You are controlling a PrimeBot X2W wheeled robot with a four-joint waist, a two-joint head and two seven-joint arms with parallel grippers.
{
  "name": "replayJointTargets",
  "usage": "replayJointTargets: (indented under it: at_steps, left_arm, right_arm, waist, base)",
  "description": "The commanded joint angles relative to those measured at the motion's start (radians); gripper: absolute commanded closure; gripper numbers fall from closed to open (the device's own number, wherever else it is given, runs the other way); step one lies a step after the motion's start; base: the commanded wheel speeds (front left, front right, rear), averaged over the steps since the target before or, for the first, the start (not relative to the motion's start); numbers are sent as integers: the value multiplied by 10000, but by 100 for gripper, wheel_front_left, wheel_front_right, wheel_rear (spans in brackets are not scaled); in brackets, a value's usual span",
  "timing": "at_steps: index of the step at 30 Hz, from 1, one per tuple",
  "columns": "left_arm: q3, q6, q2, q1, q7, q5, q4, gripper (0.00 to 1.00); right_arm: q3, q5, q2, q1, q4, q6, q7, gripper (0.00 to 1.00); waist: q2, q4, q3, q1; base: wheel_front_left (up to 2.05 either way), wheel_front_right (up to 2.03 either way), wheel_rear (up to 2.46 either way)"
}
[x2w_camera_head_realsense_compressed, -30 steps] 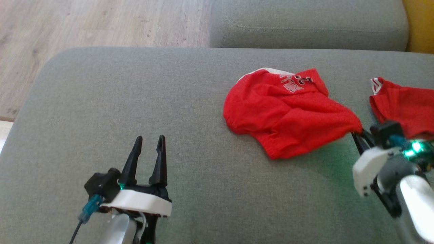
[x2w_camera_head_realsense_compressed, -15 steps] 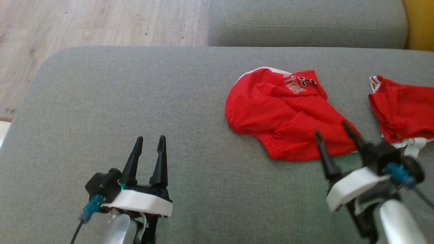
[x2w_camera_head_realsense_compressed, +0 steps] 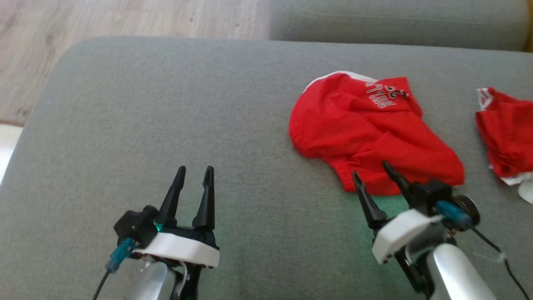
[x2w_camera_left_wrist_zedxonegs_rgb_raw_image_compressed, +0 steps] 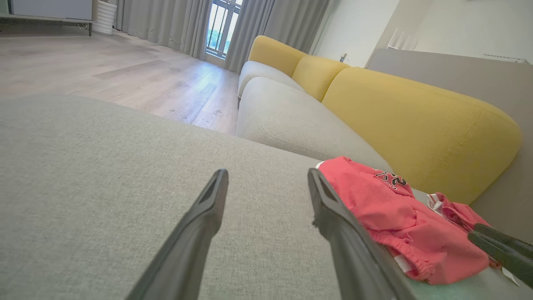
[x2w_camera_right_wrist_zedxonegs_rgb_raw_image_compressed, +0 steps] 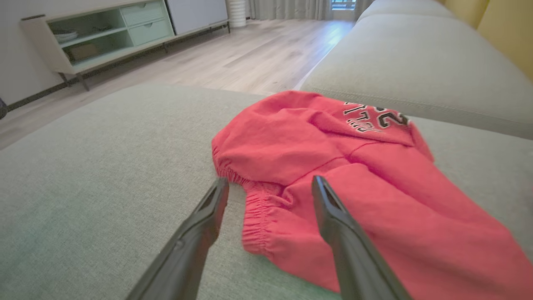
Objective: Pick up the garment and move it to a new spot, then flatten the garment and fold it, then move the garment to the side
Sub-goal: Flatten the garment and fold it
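A crumpled red garment with white lettering and a white trim lies on the grey cushion, right of centre. My right gripper is open just above the cushion, its fingertips over the garment's elastic near hem and nothing held. The right wrist view has that gripper straddling the gathered hem of the garment. My left gripper is open and empty at the lower left, well clear of the cloth. Its wrist view shows the left gripper low over bare cushion, with the garment to its right.
A second red garment with white trim lies at the cushion's right edge. Another grey seat cushion sits behind, with yellow backrests beyond. Wooden floor lies past the cushion's rounded left and far edges. A low cabinet stands across the room.
My right gripper opened and let go of the garment's right corner, then swung left to its near hem. The garment settled onto the cushion. The head camera shifted slightly.
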Motion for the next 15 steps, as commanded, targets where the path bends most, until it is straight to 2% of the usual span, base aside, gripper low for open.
replayJointTargets:
  at_steps: [1,11,12,13,15]
  left_arm:
    - [152,-59,44,-536,-95,-108,-292,0]
    - [-115,-59,17,-840,-95,-212,-147,0]
    - [-119,-59,15,-850,-95,-218,-133,0]
    - [-124,-59,13,-858,-95,-220,-119,0]
    - [-138,-59,11,-867,-95,-221,-93,0]
  right_arm:
    - [370,63,-74,-616,91,-7,110,0]
    - [556,146,-71,-1686,2628,-7,682,0]
    - [606,194,-55,-1799,2854,-7,704,77]
    - [656,209,-46,-1922,3027,-7,650,100]
    - [742,332,28,-2154,3259,-7,434,100]
  waist:
    - [0,286,274,0]
    - [0,858,672,0]
    - [0,884,674,0]
    - [0,908,673,0]
    - [0,944,651,0]
  base:
    - [0,0,0]
    - [0,0,0]
    - [0,0,0]
    - [0,0,0]
    - [0,0,0]
